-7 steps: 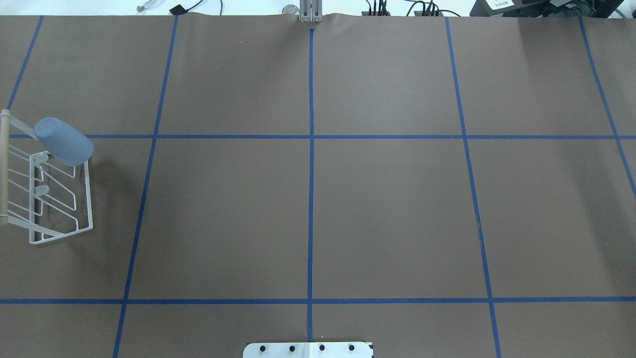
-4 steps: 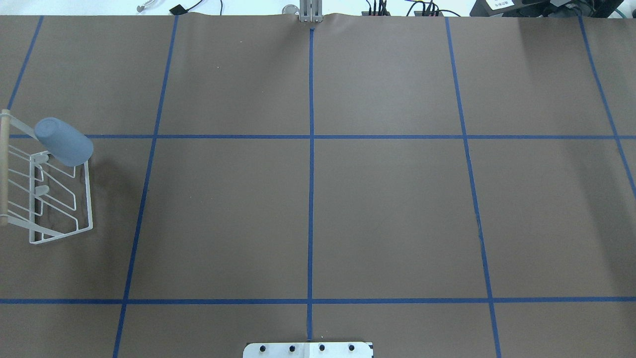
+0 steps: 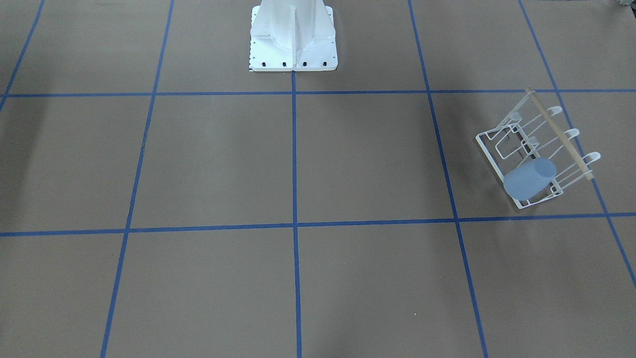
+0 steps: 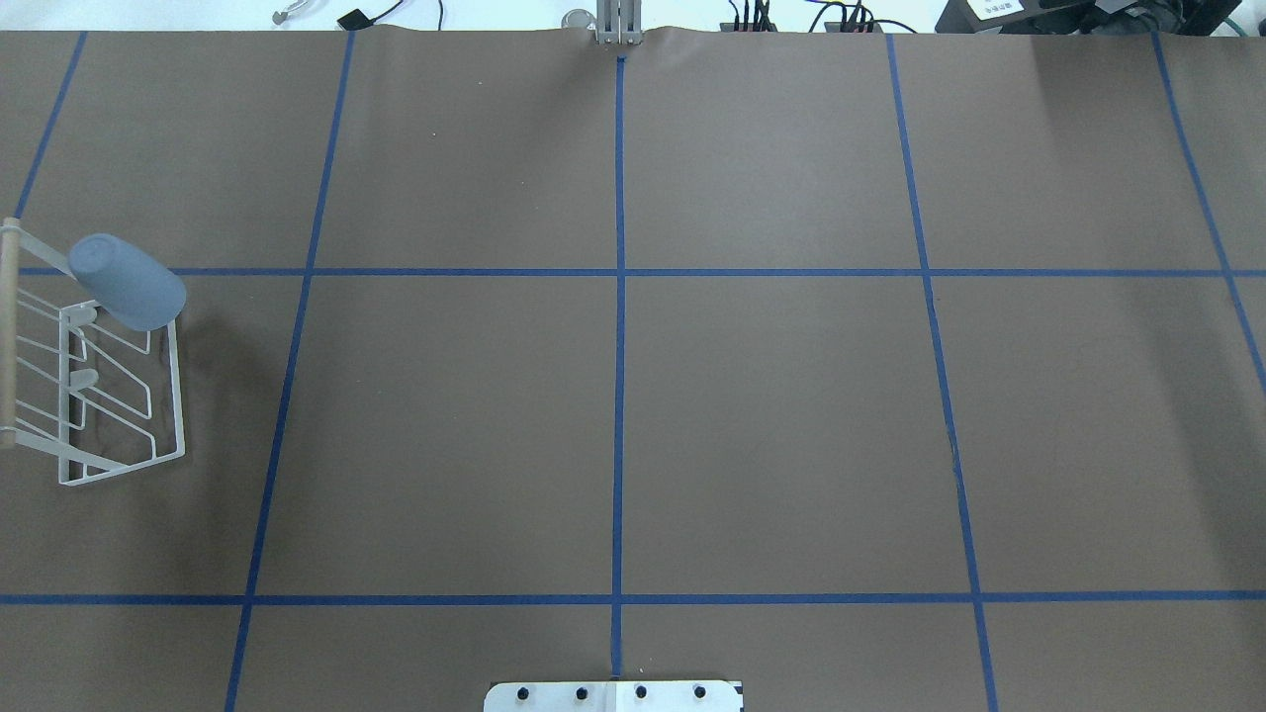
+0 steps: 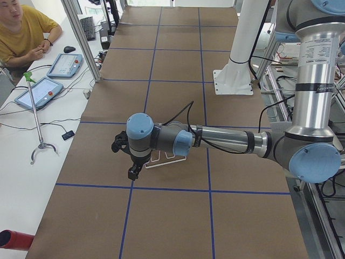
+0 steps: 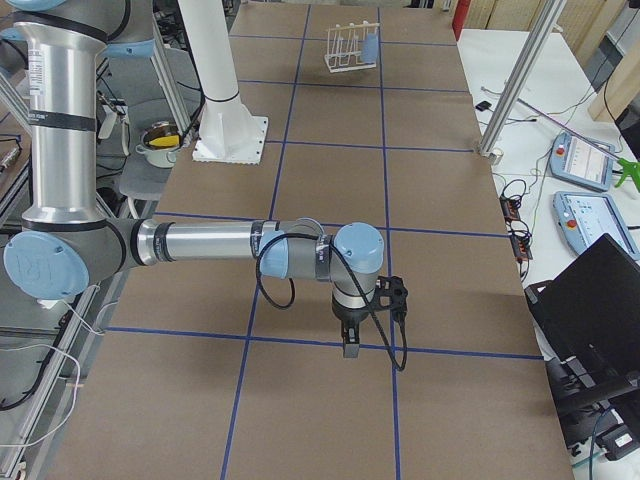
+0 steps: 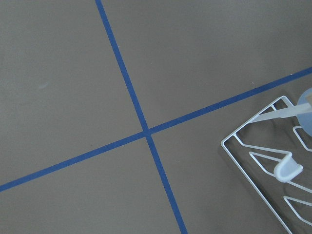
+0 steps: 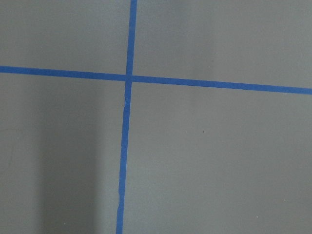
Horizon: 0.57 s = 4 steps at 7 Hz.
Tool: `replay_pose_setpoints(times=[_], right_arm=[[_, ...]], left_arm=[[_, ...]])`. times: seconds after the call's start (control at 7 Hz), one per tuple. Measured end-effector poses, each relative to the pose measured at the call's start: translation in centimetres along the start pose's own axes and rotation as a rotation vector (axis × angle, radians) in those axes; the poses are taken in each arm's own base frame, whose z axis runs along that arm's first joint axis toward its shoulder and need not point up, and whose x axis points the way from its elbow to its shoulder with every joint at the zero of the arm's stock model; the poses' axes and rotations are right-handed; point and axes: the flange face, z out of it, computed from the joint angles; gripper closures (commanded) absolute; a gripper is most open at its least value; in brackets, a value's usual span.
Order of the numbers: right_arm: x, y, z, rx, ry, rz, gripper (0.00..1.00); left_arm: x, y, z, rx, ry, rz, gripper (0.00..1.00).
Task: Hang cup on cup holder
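Near you, the left gripper (image 5: 132,172) hovers by the holder (image 4: 119,463) and the right gripper (image 6: 350,345) over the table (image 4: 445,445); whether their fingers are apart, you cannot tell. At nine o'clock overhead, the cup (image 4: 127,282) sits inverted on the holder's far end. Hanging looks done; next, pull clear. Only the side views show the arms.

L wrist cam: cup (image 7: 308,124) & cup holder (image 7: 287,166) cut by edge. My left tool (image 5: 132,172), right tool (image 6: 350,346): too small, grip unclear.

I log brown table (image 4: 771,425), blue tape grid (image 4: 619,396), white rack (image 3: 560,134) standing at its left end, robot's base plate (image 3: 293,59) mid-edge.
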Motion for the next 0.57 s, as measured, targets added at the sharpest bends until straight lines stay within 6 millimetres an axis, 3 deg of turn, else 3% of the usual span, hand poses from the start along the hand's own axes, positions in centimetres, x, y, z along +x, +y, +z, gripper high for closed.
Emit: replay_pose_setpoints(times=[0.57], right_arm=[[0.18, 0.21, 0.26, -0.005, -0.001, 0.004, 0.0]], left_arm=[[-0.41, 0.88, 0.54, 0.039, -0.011, 0.035, 0.01]])
